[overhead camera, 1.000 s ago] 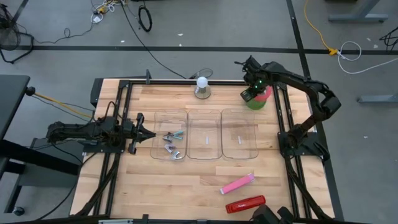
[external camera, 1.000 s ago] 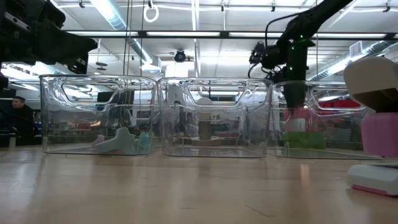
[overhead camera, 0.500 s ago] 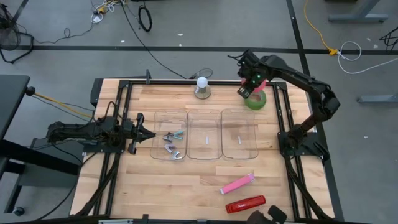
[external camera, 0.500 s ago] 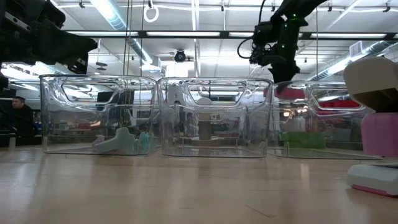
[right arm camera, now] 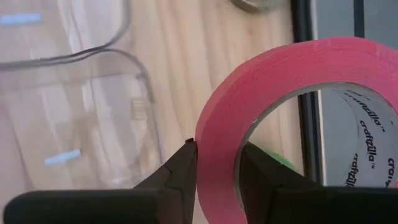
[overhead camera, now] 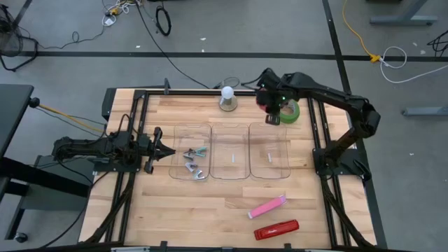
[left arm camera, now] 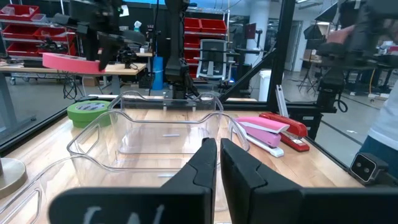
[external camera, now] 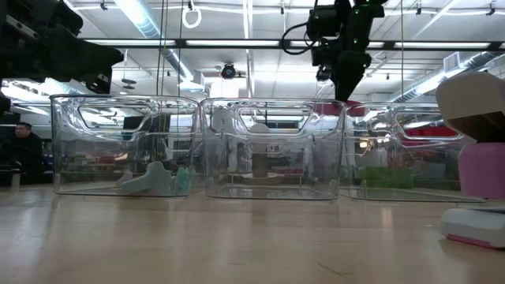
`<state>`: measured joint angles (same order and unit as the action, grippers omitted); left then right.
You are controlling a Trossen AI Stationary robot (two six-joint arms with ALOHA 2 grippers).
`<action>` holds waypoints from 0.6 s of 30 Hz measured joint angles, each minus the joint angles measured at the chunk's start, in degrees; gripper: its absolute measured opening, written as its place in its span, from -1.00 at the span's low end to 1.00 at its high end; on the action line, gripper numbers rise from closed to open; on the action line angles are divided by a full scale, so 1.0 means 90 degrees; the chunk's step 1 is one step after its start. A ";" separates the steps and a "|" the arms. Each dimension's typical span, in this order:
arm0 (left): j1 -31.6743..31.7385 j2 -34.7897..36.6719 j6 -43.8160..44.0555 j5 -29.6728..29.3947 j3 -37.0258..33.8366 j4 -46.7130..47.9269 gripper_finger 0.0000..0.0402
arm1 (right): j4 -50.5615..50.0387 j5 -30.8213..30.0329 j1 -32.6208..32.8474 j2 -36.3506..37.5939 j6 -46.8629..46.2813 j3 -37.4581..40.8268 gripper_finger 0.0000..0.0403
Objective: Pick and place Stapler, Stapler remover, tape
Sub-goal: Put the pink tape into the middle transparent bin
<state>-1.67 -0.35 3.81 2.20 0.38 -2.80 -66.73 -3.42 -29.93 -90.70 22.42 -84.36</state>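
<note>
- My right hand [right arm camera: 216, 155] is clamped on the wall of a pink ring-shaped roll of tape [right arm camera: 273, 81], with one finger inside the ring and one outside. A grip across the wall suits a ring too wide to span.
- In the overhead view this roll hangs clear of the wooden counter [overhead camera: 210, 203], in the upper right of the frame. It is just left of a green ring-shaped roll of tape [overhead camera: 290, 112] lying flat there, so only the pink ring is in the grip.
- I judge the height is needed to pass over the rim of the right-hand clear plastic bin [overhead camera: 269, 151], just below it in frame.
- The left-hand clear bin [overhead camera: 178, 133] already holds grey and teal staple removers [overhead camera: 194, 159], which suggests one bin per item type.
- The pink stapler [overhead camera: 267, 207] and the red stapler [overhead camera: 276, 229] lie at lower right, not yet sorted.
- My left hand [overhead camera: 166, 150] waits at centre left beside the bins, fingers together and holding nothing, out of the right arm's path.
</note>
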 joint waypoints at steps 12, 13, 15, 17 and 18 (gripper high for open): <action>0.0000 -0.0001 -0.0002 0.0000 0.0000 0.0001 -0.87 | 0.0165 0.0007 0.1093 0.0000 0.1485 0.0000 -0.53; 0.0000 0.0001 -0.0003 0.0000 0.0001 0.0001 -0.87 | 0.0216 0.0014 0.1177 0.0000 0.1448 0.0000 -0.53; -0.0001 0.0000 0.0000 0.0000 0.0001 0.0000 -0.87 | 0.0349 0.0005 0.1338 0.0000 0.1407 0.0000 -0.53; -0.0001 0.0000 -0.0002 0.0000 0.0000 0.0000 -0.87 | 0.0466 0.0001 0.1477 0.0000 0.1396 0.0000 -0.53; -0.0002 -0.0001 -0.0001 0.0000 0.0001 0.0002 -0.87 | 0.0498 0.0000 0.1545 0.0000 0.1391 0.0000 -0.53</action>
<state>-1.69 -0.36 3.80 2.20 0.39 -2.79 -62.24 -3.42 -16.03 -90.70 34.93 -84.36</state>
